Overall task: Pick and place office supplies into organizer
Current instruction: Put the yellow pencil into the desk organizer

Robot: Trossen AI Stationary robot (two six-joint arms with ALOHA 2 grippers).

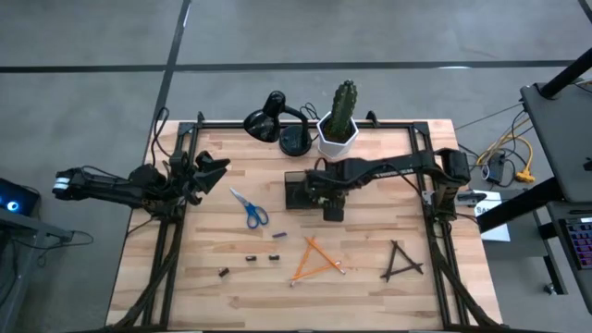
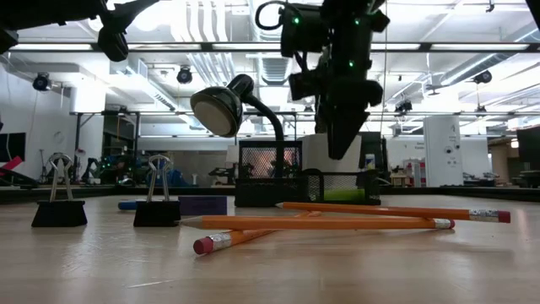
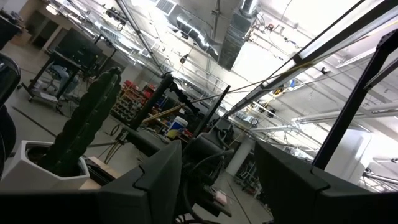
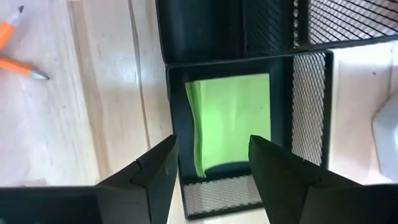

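Right wrist view looks straight down between the right gripper (image 4: 211, 165)'s parted, empty fingers onto the lime-green sticky pad (image 4: 233, 118), which lies inside a mesh compartment of the organizer (image 4: 308, 93). The likely trouble from here, as I judge it: lifting off at a slant could catch a fingertip on the mesh wall and drag the organizer across the desk (image 1: 370, 287). The scissors (image 1: 250, 211) and pencils (image 1: 316, 260) lie loose on the desk. The left gripper (image 1: 205, 173) waits released, holding nothing, at the desk's left edge.

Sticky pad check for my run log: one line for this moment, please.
right tool: open, above organizer | sticky pad: inside organizer | left tool: open, idle
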